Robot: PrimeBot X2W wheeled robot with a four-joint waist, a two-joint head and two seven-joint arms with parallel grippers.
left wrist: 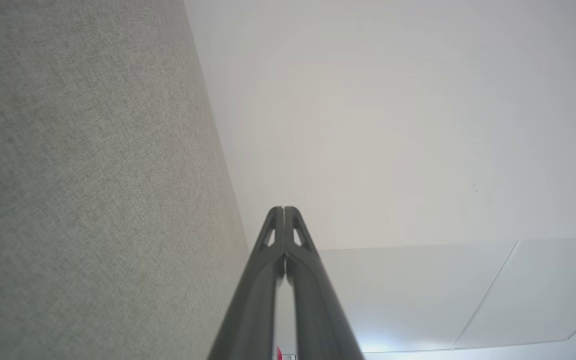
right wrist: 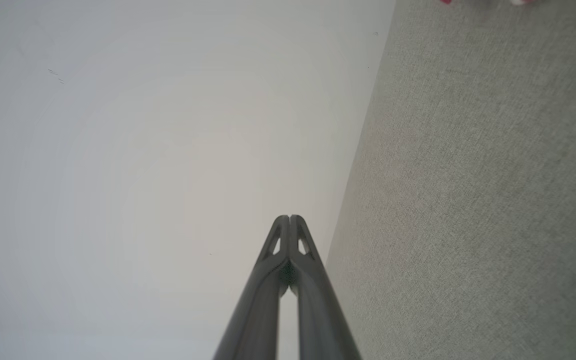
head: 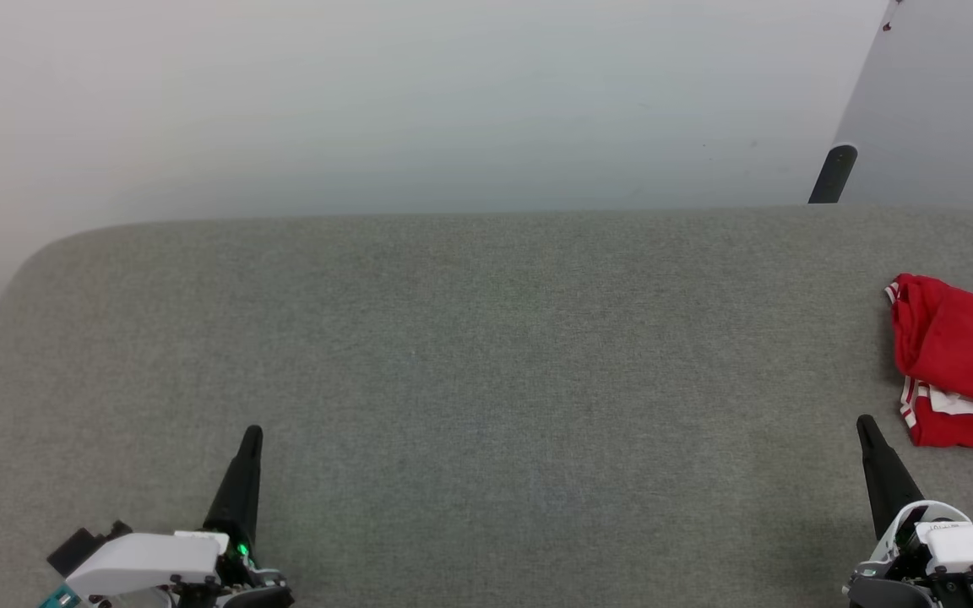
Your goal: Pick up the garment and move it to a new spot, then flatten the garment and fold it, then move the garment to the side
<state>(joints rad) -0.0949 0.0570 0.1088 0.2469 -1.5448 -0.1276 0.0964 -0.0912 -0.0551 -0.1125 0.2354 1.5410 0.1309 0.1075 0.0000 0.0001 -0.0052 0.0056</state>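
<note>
The garment (head: 959, 359), red with white-and-red striped trim, lies folded at the right edge of the grey fabric surface (head: 486, 355), partly cut off by the head view's border. My right gripper (head: 863, 422) is shut and holds nothing, its tip just left of and below the garment without touching it. At the lower left my left gripper (head: 252, 432) is shut too, far from the garment. In the left wrist view the left gripper (left wrist: 284, 209) shows its fingers pressed together; the right gripper (right wrist: 289, 218) looks the same in the right wrist view.
The grey surface ends in a rounded back edge against a pale wall (head: 419, 101). A dark post (head: 833, 173) stands behind the surface at the upper right, beside a grey panel (head: 943, 110). A wide stretch of bare fabric lies between the two grippers.
</note>
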